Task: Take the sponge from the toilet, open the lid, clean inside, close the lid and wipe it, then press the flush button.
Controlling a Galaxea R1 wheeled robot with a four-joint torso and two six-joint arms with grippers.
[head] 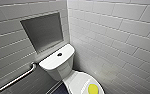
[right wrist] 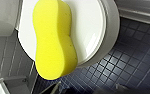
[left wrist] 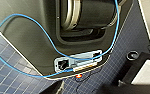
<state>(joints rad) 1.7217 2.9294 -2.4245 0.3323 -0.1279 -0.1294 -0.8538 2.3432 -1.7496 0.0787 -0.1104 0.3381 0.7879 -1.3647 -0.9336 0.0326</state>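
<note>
Glossy white rectangular wall tiles (head: 116, 30), laid in a staggered brick pattern with thin grey joints, cover both walls of the corner. The floor (right wrist: 131, 57) is a grid of small dark blue square tiles with pale grout. A square grey panel with a flat, matte face is set on the left wall.

The toilet (head: 58, 67) stands in the corner, white and shiny. Its boxy tank has rounded edges and a flat rectangular tank top (head: 51, 62). The lid (head: 77, 83) is down, a smooth oval of white plastic that catches soft highlights. In the right wrist view the lid (right wrist: 88, 30) sits over the slightly wider ceramic rim.

A straight metal grab bar (head: 18, 77), round in section with a curved end, is fixed to the left wall beside the tank.

The sponge (head: 93, 88) is on the closed lid, toward its front end, bright yellow against the white. In the right wrist view the sponge (right wrist: 53, 42) is a soft, finely pored oblong with rounded ends and a pinched waist. One of its ends reaches past the lid's edge.

The flush button (head: 59, 54) is a small dark round disc in the middle of the tank top.

In the left wrist view a thin blue cable (left wrist: 41, 27) loops over a smooth grey housing (left wrist: 28, 42).

The jaws of both arms are open.
</note>
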